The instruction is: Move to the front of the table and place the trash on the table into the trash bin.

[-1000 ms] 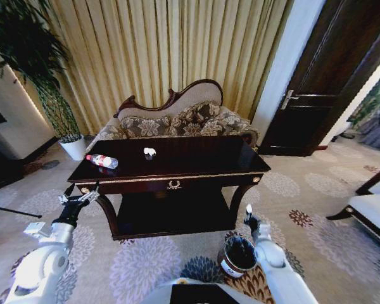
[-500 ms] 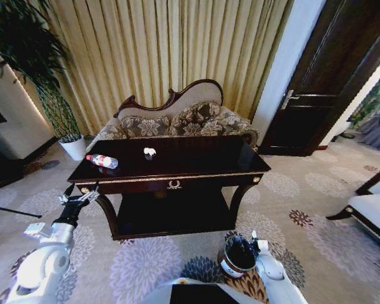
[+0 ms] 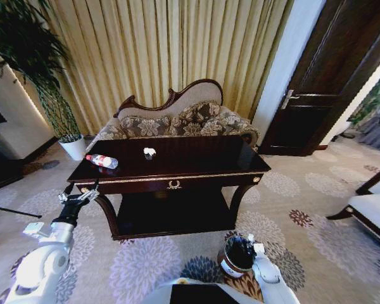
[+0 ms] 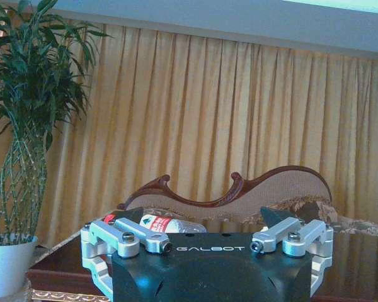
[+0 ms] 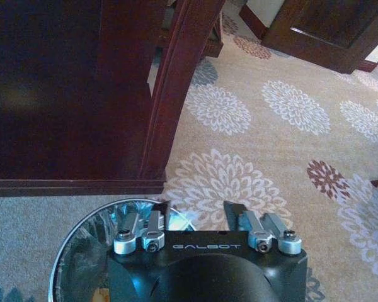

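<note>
My left gripper [image 3: 82, 195] hangs spread wide by the front left corner of the table [image 3: 196, 166], nothing between its jaws. My right gripper [image 5: 197, 212] hovers low over the rim of the trash bin [image 3: 239, 254], also spread and empty. Left on the tabletop I count one plastic bottle [image 3: 102, 161] lying on its side near the left edge and one white crumpled scrap [image 3: 149, 152] farther back. The bottle could roll off if I nudge it, and my right arm might knock the bin.
</note>
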Controlling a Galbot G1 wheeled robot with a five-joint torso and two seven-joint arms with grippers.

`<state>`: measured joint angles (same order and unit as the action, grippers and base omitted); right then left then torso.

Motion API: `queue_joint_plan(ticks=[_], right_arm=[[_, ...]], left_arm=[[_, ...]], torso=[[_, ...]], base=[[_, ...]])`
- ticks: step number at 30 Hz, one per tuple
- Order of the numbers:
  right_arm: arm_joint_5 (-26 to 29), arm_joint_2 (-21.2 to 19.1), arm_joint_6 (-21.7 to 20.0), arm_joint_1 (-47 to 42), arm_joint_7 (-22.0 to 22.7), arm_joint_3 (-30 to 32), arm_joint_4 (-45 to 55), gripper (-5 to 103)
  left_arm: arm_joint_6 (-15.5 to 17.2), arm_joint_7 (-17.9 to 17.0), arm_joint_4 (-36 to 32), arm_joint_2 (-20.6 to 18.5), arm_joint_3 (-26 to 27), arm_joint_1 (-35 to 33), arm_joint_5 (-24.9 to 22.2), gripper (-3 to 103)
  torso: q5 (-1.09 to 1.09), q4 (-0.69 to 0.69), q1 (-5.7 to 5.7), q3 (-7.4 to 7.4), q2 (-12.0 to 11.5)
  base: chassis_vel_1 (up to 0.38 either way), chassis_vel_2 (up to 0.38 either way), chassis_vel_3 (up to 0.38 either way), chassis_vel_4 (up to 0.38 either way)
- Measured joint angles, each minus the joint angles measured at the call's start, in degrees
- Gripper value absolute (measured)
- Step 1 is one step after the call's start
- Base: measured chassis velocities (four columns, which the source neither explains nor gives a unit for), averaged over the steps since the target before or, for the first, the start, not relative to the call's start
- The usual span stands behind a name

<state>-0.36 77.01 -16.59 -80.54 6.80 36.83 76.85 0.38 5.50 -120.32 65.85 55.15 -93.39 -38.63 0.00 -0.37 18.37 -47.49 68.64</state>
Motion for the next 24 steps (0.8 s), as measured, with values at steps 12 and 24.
queue_joint_plan(ticks=[12,24], right_arm=[[4.0,-0.3,3.0,1.0,0.0,-0.4,2.4,85],[19.7,-4.4,5.7,-1.1,0.0,-3.2,28.4,100]], left_arm=[[0.2,0.0,-0.3,-0.2,0.2,0.1,0.0,100],[0.4,0.0,-0.5,-0.3,0.1,0.2,-0.1,100]], torso=[[0.0,0.0,0.0,0.0,0.0],[0.01,0.0,0.0,0.0,0.0]], base=[[0.0,0.0,0.0,0.0],[0.0,0.0,0.0,0.0]])
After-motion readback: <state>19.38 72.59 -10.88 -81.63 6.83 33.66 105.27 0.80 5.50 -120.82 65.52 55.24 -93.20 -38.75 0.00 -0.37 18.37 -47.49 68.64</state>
